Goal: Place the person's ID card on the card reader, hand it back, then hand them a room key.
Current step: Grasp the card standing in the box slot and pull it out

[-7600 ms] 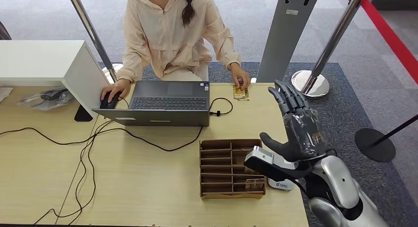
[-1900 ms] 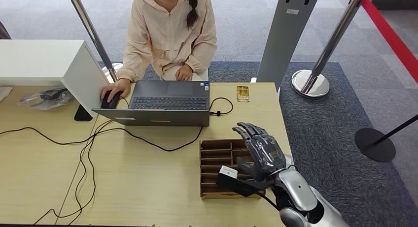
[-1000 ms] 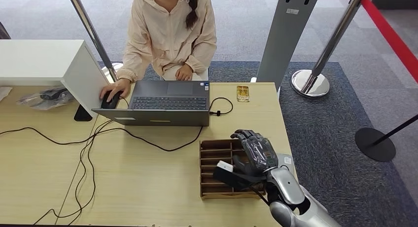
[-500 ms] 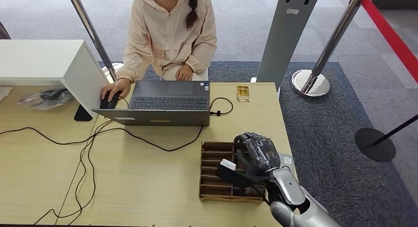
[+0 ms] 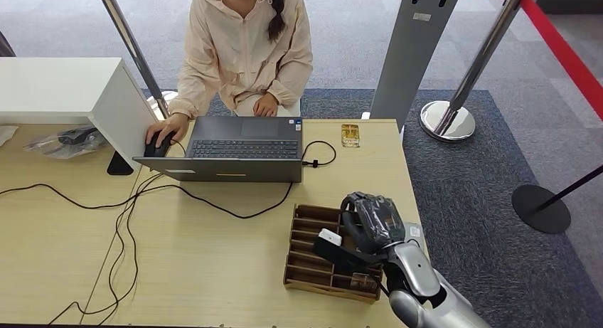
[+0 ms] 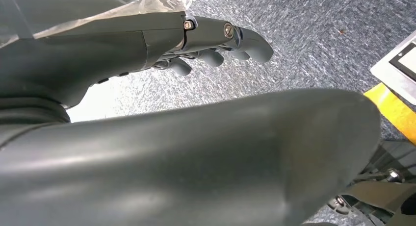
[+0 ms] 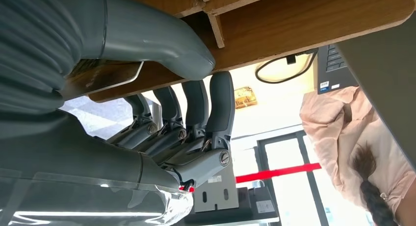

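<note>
My right hand (image 5: 371,224) is curled over the far wall of the cardboard slotted tray (image 5: 313,251). In the right wrist view its thumb (image 7: 147,37) lies inside the tray (image 7: 304,20) on a glossy brown room key card (image 7: 105,76), and its fingers (image 7: 216,103) hook under the wall from outside. That key card (image 5: 363,280) sits in the tray's farthest slot. The ID card (image 5: 349,134) lies flat near the table's far edge, apart from my hand, and is also visible as the ID card (image 7: 245,96). A corner of the white card reader (image 5: 413,232) peeks out beside my hand. My left hand (image 6: 147,39) hangs over grey carpet, holding nothing.
A person (image 5: 245,47) sits across the table with one hand on a mouse (image 5: 155,144) beside an open laptop (image 5: 238,150). Black cables (image 5: 128,200) trail over the left half of the table. A white box (image 5: 64,90) stands far left. Stanchion bases (image 5: 446,120) stand on the carpet to the right.
My right hand came down from its raised pose onto the tray and curled tighter. In the last half second the tray has skewed under it. The person drew their hand back, leaving the ID card.
</note>
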Controlling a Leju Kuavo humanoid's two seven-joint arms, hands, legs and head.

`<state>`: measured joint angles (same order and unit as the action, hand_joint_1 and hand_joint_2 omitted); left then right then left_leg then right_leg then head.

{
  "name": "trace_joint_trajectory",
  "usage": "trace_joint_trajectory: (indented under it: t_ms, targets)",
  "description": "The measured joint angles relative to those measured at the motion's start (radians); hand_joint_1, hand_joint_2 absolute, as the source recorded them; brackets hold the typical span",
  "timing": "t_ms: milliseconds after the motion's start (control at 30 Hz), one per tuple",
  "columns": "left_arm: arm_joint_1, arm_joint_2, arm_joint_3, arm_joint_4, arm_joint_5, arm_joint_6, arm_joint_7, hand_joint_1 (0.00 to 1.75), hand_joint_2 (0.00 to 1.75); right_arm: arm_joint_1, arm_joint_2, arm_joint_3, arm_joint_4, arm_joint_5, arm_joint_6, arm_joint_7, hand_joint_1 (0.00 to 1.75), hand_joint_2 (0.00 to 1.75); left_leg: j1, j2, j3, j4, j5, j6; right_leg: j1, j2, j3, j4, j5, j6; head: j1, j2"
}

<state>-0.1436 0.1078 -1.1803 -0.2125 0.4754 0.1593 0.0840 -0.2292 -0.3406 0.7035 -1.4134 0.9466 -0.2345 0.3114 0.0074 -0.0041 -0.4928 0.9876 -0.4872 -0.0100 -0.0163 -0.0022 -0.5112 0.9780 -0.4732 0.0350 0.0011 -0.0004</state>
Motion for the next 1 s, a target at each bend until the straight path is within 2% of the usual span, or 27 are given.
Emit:
trace_joint_trajectory:
  t_ms: [33,100,167,233,500,800,867,900,1000]
  targets:
    - [0.000,0.000,0.000,0.000,0.000,0.000,0.000,0.00,0.00,0.000,0.001,0.000,0.001,0.003,-0.005,-0.001,1.07,1.75,0.000,0.000,0.000,0.000,0.000,0.000,0.000,0.000,0.000,0.000,0.000,0.000,0.000,0.000]
    - [0.000,0.001,0.000,0.000,-0.001,0.002,0.000,0.00,0.00,0.001,0.002,0.000,0.003,0.008,-0.013,-0.003,0.60,1.75,0.000,0.000,0.000,0.000,0.000,0.000,0.000,0.000,0.000,0.000,0.000,0.000,0.000,0.000]
    - [0.000,0.002,0.000,0.000,-0.001,0.002,0.000,0.00,0.00,0.001,0.004,0.000,0.004,0.014,-0.020,-0.007,0.22,1.75,0.000,0.000,0.000,0.000,0.000,0.000,0.000,0.000,0.000,0.000,0.000,0.000,0.000,0.000]
    - [0.000,0.002,0.000,0.000,-0.003,0.000,0.000,0.00,0.00,0.001,0.006,-0.001,0.006,0.024,-0.032,-0.010,0.07,1.75,0.000,0.000,0.000,0.000,0.000,0.000,0.000,0.000,0.000,0.000,0.000,0.000,0.000,0.000]
    - [0.000,0.000,0.000,0.000,-0.011,-0.001,-0.003,0.00,0.00,-0.015,0.015,-0.008,0.007,0.065,-0.072,-0.022,0.00,1.75,0.000,0.000,0.000,0.000,0.000,0.000,0.000,0.000,0.000,0.000,0.000,0.000,0.000,0.000]
    - [0.000,-0.002,0.000,0.000,-0.012,0.000,-0.011,0.00,0.00,-0.035,0.027,-0.008,-0.022,0.097,-0.067,-0.037,0.00,1.75,0.000,0.000,0.000,0.000,0.000,0.000,0.000,0.000,0.000,0.000,0.000,0.000,0.000,0.000]
    - [0.001,-0.002,0.000,0.000,-0.008,0.000,-0.013,0.00,0.00,-0.037,0.023,-0.008,-0.044,0.085,-0.015,-0.029,0.00,1.75,0.000,0.000,0.000,0.000,0.000,0.000,0.000,0.000,0.000,0.000,0.000,0.000,0.000,0.000]
    - [0.001,-0.002,0.000,0.000,-0.005,0.001,-0.014,0.00,0.00,-0.039,0.017,-0.009,-0.060,0.070,0.040,-0.023,0.00,1.75,0.000,0.000,0.000,0.000,0.000,0.000,0.000,0.000,0.000,0.000,0.000,0.000,0.000,0.000]
    - [0.002,-0.002,0.000,0.000,0.002,0.001,-0.016,0.00,0.00,-0.049,-0.014,-0.008,-0.122,-0.017,0.271,0.004,0.00,1.75,0.000,0.000,-0.001,0.000,0.000,0.000,0.000,0.000,-0.001,0.000,0.000,0.000,0.000,0.000]
